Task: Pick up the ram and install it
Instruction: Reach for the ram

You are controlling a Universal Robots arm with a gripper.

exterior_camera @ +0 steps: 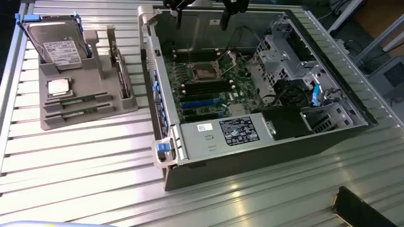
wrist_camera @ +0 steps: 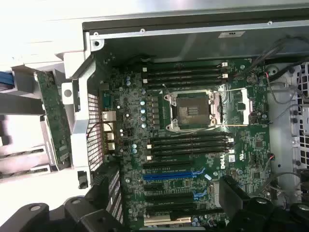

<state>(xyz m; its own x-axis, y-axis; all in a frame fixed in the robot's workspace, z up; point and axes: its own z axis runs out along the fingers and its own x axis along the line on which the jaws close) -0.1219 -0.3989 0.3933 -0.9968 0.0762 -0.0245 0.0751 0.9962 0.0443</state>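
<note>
Exterior view: your gripper (exterior_camera: 202,12) hangs empty, fingers spread, over the case (exterior_camera: 252,158); ram (exterior_camera: 79,100) lies just beside the processor (exterior_camera: 58,87), so misaim and you grab that.

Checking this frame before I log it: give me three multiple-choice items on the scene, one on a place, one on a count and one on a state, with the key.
1. Where do the ram sticks lie?
A. In the grey tray, outside the computer case
B. Inside the case
C. Leaning on the case wall

2. How many ram sticks are in that tray?
A. One
B. Two
C. Four

3. How is the gripper?
A. Shut on a ram stick
B. Shut on nothing
C. Open and empty, above the case

Key:
1 A: the green sticks rest in the tray on the exterior view's left of the case.
2 B: two sticks lie side by side there.
3 C: its fingers stand apart over the open case with nothing between them.
</note>
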